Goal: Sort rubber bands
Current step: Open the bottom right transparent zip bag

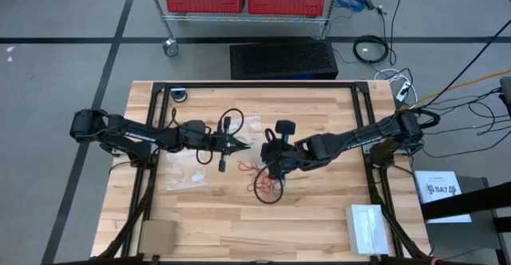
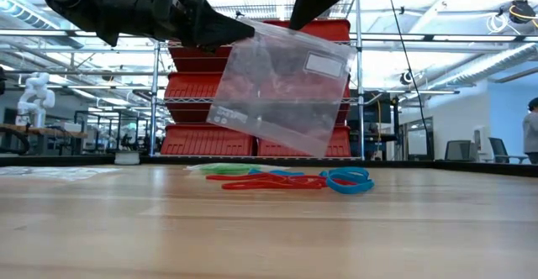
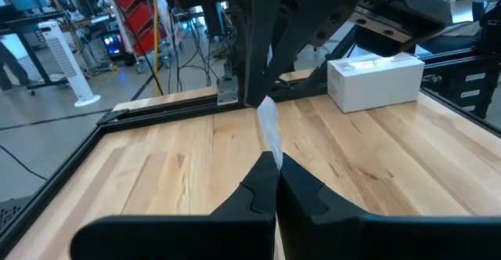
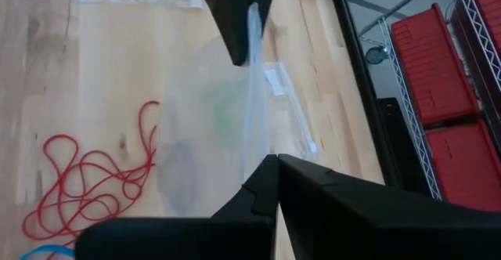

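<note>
A clear zip bag (image 2: pixel 282 90) with a white label hangs tilted above the table between my two grippers. My left gripper (image 1: pixel 243 144) is shut on its upper edge, coming from the table's left. My right gripper (image 1: pixel 268 150) is shut on the same edge, coming from the right, close to the left one. Several rubber bands lie loose on the table below and nearer: red ones (image 1: pixel 267 183), with blue (image 2: pixel 349 181) and green (image 2: pixel 227 169) ones showing in the low view. The red ones also show in the right wrist view (image 4: pixel 78 182). My left gripper pinches the bag's upper edge (image 3: pixel 270 146) between its two fingers, coming level from the table's left. The bag is lifted clear and hangs below the fingers (image 2: pixel 231 31). One layer or both, I cannot tell. My right gripper pinches the bag's upper edge (image 4: pixel 257 154) between its two fingers, slanting down from the table's right. In the low view its fingers (image 2: pixel 313 6) meet the edge a little to the right of the left gripper's. The bag hangs clear of the table.
Other clear bags (image 1: pixel 254 125) lie flat on the table at the left (image 1: pixel 184 177) and behind the grippers. A white box (image 1: pixel 367 227) stands at the near right, a brown card (image 1: pixel 157 235) at the near left. Black frame rails (image 1: pixel 363 129) border the table.
</note>
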